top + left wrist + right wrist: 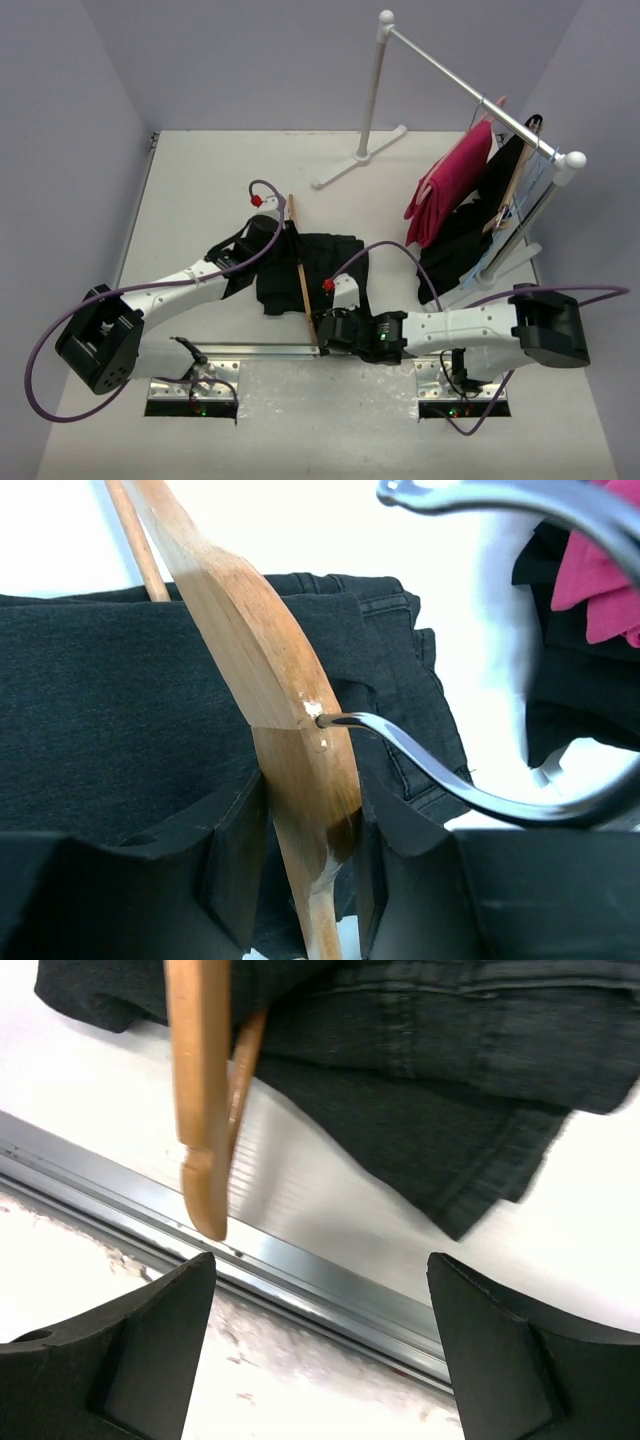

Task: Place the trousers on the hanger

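Note:
The black trousers [325,265] lie folded on the table, and the tan wooden hanger [300,270] stands across them, its lower bar passing through the fold. My left gripper [284,236] is shut on the hanger's wooden neck [300,780] just below the silver hook [450,780], with the trousers [120,700] behind it. My right gripper [322,328] sits by the hanger's near end, open and holding nothing. In the right wrist view the right gripper [320,1270] has wide-spread fingers, with the hanger's tip [200,1150] and the trousers [430,1070] beyond them.
A metal rail [300,1280] runs along the table's near edge, under the right gripper. At the back right stands a white clothes rack [470,95] with a magenta garment [452,185], a black garment [470,230] and other hangers.

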You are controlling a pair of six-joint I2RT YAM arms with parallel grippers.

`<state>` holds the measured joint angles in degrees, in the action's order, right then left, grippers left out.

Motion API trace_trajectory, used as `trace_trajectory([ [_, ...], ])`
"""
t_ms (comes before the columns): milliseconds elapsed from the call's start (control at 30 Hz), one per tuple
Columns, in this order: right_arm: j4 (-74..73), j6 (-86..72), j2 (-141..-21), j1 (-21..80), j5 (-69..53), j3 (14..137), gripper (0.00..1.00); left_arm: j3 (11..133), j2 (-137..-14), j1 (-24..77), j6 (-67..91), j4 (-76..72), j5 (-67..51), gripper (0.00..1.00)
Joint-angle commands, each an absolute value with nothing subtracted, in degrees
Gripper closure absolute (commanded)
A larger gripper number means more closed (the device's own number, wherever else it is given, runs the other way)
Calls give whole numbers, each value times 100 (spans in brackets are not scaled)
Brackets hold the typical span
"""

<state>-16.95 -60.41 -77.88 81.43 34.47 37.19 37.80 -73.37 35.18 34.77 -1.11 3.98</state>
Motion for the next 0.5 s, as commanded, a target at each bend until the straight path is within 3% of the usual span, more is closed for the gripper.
trace_trajectory([
  [0, -1923, -5904, -7309, 7954, 3542, 3723, 2, 3606, -7358, 3469, 3198, 1129, 726, 100],
  [300, -2505, -5554, -7593, 6971, 3130, 4806, 3, 3954, -7225, 3445, 3277, 2125, 747, 100],
  [467, -2479, -5454, -8185, 6890, 3178, 5564, 3, 3747, -7020, 3452, 3312, 1771, 78, 100],
])
